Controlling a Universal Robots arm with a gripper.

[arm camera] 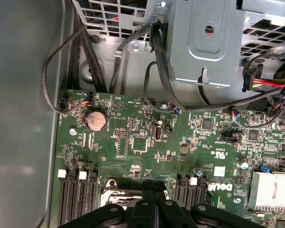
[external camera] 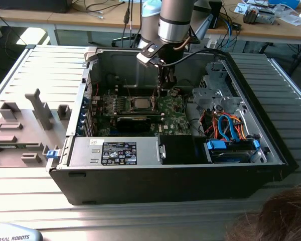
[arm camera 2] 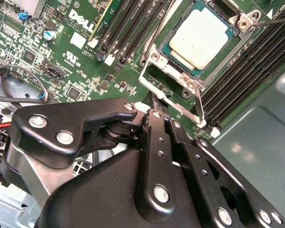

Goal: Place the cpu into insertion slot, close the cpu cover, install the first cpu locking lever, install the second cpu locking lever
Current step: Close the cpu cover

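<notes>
The cpu [arm camera 2: 199,40], a square chip with a silver-grey top, lies in the insertion slot [arm camera 2: 189,81] on the green motherboard; in the exterior view the cpu [external camera: 139,104] sits mid-board. The silver cpu cover [arm camera 2: 241,23] stands open at the socket's gripper-side edge. One thin wire locking lever [arm camera 2: 185,108] runs along the socket's left side, and another [arm camera 2: 275,19] sticks out at the far corner. My gripper [arm camera 2: 154,102] is shut, its tips right at the socket edge by the raised cpu cover, with nothing visibly held. In the exterior view the gripper [external camera: 163,89] hangs just to the right of the cpu.
The case walls [external camera: 90,75] enclose the board. A grey drive cage [external camera: 215,93] and orange and blue cables [external camera: 226,125] stand at the exterior view's right. A black bar [external camera: 133,122] and the power supply [external camera: 115,150] lie in front. Memory slots [arm camera 2: 133,23] flank the socket. Someone's hair [external camera: 276,216] shows nearby.
</notes>
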